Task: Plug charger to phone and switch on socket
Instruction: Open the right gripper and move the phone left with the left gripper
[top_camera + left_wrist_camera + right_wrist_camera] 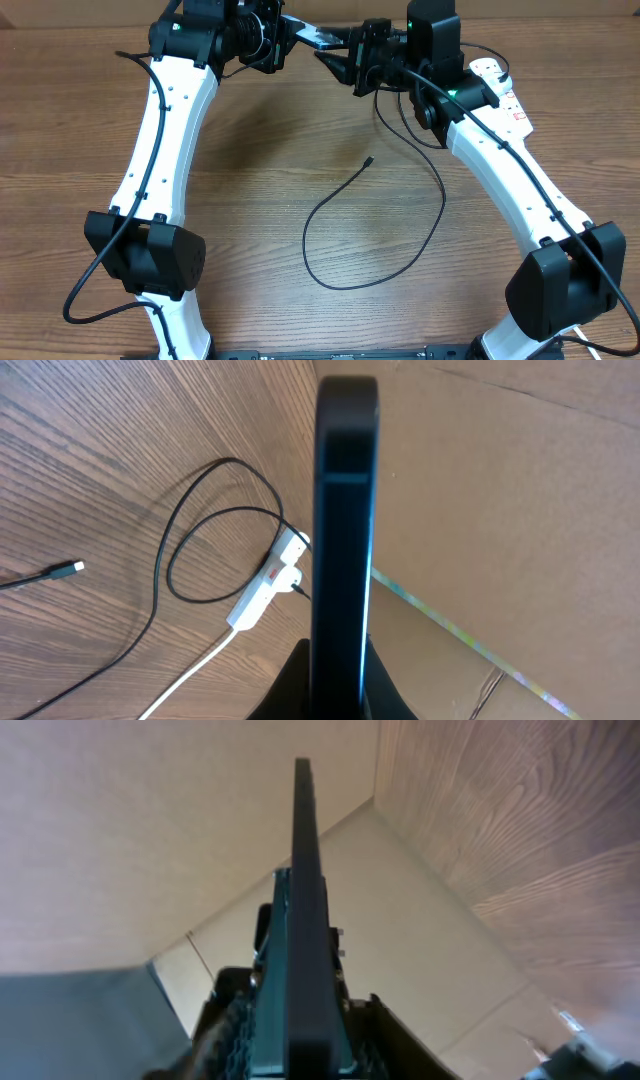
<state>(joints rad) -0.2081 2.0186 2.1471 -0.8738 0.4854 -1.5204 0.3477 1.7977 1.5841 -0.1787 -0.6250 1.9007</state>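
Both arms reach to the far side of the table point(250, 200). The left gripper point(293, 32) and right gripper point(336, 56) meet at the raised phone point(320, 38). The charger point(306, 240) lies looped mid-table, its connector tip point(370, 160) free. The socket point(505, 90) is partly hidden under the right arm.

Warm brown wood-grain desk point(330, 120), grain running side to side, with soft pale glare across the middle under even overhead light. Along the far edge, a flat tan wall point(500, 470), cardboard-like and matte. At its foot, a shiny strip of tape point(440, 622) catching rainbow glints, a crease in the board just below. Paler beige panels point(430, 910) with thin seams beside the grain
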